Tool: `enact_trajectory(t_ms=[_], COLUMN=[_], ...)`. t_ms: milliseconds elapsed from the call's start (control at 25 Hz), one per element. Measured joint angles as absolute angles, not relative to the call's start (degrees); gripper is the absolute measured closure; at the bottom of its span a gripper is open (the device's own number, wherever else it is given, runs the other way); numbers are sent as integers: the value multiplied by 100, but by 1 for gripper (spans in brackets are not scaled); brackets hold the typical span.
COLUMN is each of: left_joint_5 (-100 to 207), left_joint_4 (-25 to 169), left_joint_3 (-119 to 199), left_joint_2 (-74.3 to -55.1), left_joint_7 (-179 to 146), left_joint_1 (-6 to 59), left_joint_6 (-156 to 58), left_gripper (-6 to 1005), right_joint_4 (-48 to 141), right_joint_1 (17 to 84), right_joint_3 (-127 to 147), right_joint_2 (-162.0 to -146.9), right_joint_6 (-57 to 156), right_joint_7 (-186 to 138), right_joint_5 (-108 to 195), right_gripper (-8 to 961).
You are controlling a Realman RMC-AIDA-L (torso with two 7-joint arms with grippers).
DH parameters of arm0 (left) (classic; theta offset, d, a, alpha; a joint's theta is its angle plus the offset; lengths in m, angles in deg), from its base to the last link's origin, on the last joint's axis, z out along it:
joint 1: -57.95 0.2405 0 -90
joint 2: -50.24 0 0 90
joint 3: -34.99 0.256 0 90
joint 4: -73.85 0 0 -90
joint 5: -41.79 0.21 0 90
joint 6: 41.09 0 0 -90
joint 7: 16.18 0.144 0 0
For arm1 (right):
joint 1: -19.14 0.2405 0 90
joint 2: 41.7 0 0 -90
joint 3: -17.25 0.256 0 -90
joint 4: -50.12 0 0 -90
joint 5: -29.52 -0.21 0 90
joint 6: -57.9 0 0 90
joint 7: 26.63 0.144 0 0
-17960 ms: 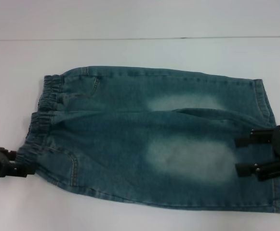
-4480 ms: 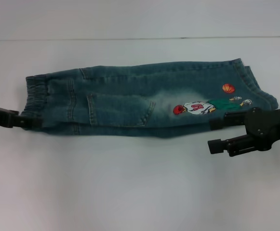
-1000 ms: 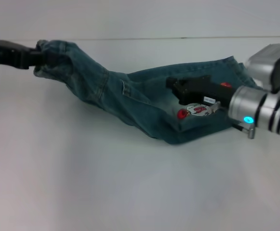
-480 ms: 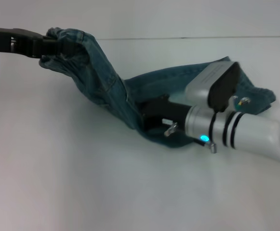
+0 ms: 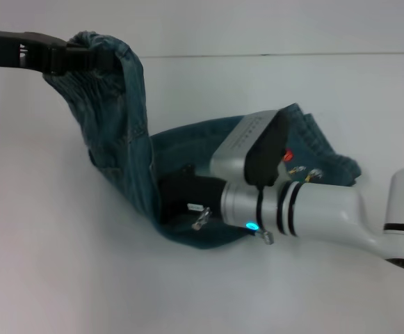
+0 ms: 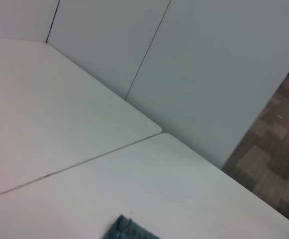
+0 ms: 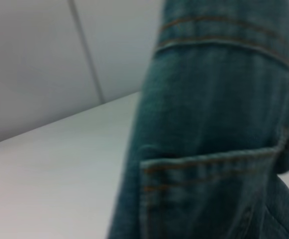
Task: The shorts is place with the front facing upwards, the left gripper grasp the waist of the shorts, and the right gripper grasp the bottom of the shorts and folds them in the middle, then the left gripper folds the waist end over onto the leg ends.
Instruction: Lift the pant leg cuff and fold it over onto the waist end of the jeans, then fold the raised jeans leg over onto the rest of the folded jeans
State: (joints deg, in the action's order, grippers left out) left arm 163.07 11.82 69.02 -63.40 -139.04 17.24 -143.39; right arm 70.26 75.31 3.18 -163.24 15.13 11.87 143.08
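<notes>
Above the white desk [image 5: 69,264], blue-green washed denim shorts [image 5: 128,163] already halved lengthwise; puckered elastic waist [image 5: 94,52] clamped aloft by the plain black left end effector [image 5: 68,57]. Waist-over-hems fold left unfinished; labelled right end effector [image 5: 177,202] pressed on the denim, opening impossible to tell.

One pair of shorts [image 5: 122,139] is in the scene, a single denim garment. Two grippers are there: one left gripper [image 5: 73,57] and one right gripper [image 5: 181,202], the second partly buried in cloth, so its fingers can't be counted. One white table [image 5: 62,271] lies under everything. One pocket [image 7: 204,199] shows in the right wrist view.
</notes>
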Motion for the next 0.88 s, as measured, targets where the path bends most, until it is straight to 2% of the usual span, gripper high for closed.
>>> enact_trajectory(t_ms=[400,720,880], left_joint_5=[16301,16204,16195], left_joint_4=[1232,1236,1262], left_joint_3=[6926,6938,6941], left_joint_2=[-6351,-6368,-6385], left_joint_7=[-13904,-13904,-13884], left_joint_1=[1718,1717,1716], left_joint_6=[-14348,-14347,-14360], left_gripper=[949,950,950], right_joint_4=[7722,7820,7643], right_joint_1=[7540,7524,7278], right_joint_3=[2349,2619,2847], right_joint_2=[-16323,-16320,-16259], right_joint_6=[2342,2498,2445], right_joint_7=[1199,1266,1266], right_joint_5=[16986,17439,17449], right_gripper=[951,951,951])
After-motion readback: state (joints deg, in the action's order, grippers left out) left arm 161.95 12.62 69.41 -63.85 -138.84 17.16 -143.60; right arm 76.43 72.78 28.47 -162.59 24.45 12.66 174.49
